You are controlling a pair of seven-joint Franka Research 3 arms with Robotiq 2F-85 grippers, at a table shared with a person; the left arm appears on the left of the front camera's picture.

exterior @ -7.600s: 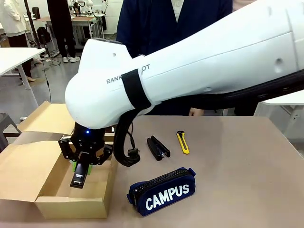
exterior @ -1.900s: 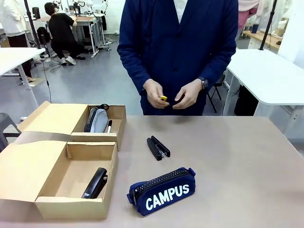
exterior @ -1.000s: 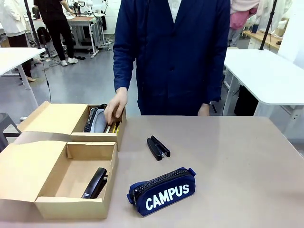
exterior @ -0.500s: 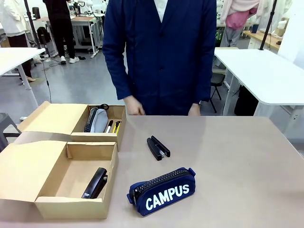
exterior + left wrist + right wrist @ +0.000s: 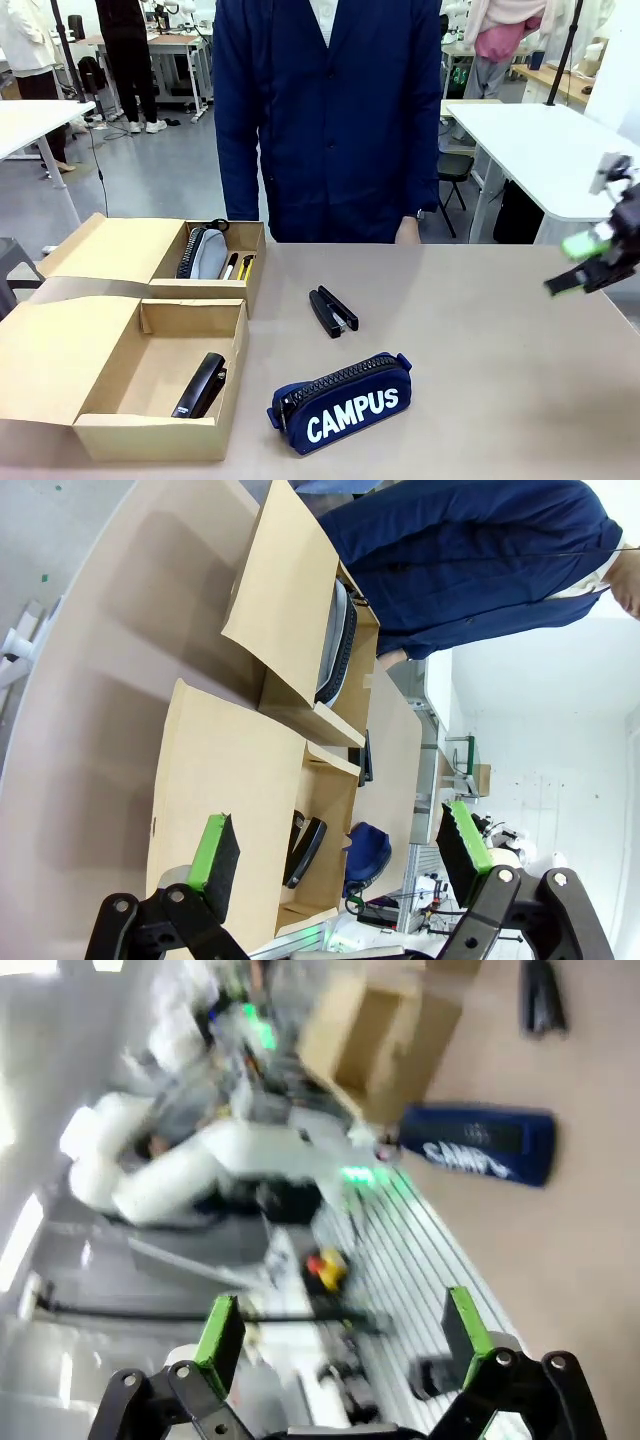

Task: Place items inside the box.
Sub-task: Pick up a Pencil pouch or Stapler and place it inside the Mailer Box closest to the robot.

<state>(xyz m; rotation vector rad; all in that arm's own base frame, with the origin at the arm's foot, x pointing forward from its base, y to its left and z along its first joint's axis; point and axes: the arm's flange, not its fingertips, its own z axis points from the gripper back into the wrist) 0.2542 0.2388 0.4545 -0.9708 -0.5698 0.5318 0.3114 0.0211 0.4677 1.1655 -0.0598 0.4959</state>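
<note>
Found black stapler (image 5: 200, 384) lying inside box (image 5: 150, 438), saw navy CAMPUS pencil case (image 5: 342, 402) just right of box, noted right gripper (image 5: 573, 265) well right of box, jaws spread, left gripper (image 5: 338, 845) spread too, both empty

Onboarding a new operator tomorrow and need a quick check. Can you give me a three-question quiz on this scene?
1. True or false: the navy CAMPUS pencil case lies inside the nearer box.
2. What lies in the nearer box? A) a black stapler B) a mug C) a banana
3. Fill in: the jaws of the robot's right hand stand ____.

Key: 1 false, it lies on the table beside the box; 2 A; 3 open.
</note>
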